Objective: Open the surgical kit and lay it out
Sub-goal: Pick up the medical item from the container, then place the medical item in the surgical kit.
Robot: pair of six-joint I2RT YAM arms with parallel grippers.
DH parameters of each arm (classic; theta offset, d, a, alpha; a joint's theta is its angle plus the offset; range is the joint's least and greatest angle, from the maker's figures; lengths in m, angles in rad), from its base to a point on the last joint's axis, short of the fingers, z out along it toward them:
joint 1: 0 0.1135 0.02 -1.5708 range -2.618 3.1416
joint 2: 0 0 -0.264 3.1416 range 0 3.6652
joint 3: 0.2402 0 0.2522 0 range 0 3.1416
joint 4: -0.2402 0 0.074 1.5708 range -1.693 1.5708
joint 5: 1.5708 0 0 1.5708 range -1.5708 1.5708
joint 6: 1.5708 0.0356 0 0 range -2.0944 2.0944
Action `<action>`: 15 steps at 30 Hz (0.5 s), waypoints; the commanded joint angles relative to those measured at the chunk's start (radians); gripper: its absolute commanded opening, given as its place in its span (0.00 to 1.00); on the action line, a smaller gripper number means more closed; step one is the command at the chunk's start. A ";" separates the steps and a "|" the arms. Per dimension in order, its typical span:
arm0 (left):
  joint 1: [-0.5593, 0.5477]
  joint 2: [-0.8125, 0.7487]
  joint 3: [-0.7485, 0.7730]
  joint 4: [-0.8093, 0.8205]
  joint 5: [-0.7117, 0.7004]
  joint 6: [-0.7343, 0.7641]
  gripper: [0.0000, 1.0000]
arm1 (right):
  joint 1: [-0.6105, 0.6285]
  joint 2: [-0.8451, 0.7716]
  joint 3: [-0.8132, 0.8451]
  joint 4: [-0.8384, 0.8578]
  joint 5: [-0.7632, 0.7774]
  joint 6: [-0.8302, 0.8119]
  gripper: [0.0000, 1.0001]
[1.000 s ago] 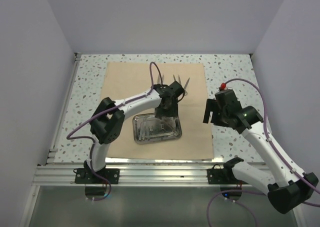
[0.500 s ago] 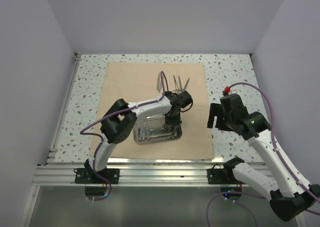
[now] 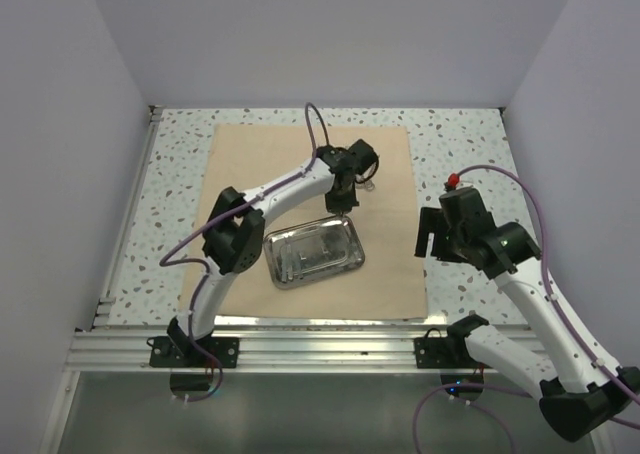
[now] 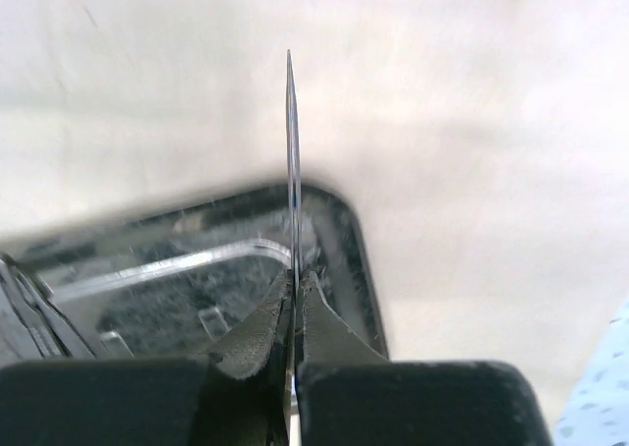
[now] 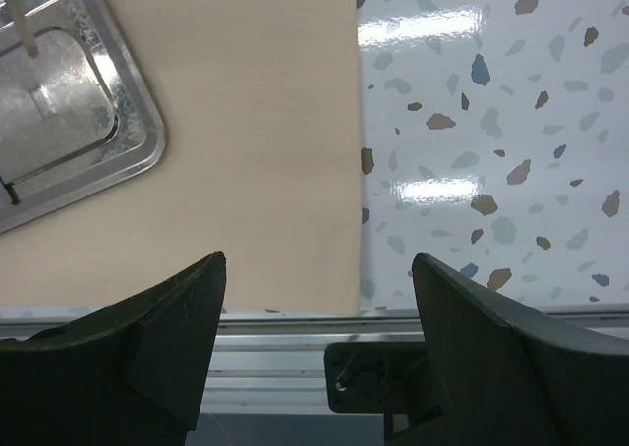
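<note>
Left wrist: tray point(image 4: 349, 259) blurred; slim instrument point(image 4: 292, 161), perhaps tweezers, pinched, handle hidden.

No text, label, brand, number or sign could be read in any view. The steel tray point(image 5: 147, 146) carried a small raised patch at the middle of its floor, but it was too faint to make out as lettering.

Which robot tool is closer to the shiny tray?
Left. The left tool hangs by the tray's far edge, pinching a thin metal instrument; the right tool sits open off to its right.
</note>
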 commanded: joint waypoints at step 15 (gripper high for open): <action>0.272 0.191 0.375 0.268 -0.068 0.409 0.03 | 0.003 0.231 0.119 0.075 0.044 0.009 0.80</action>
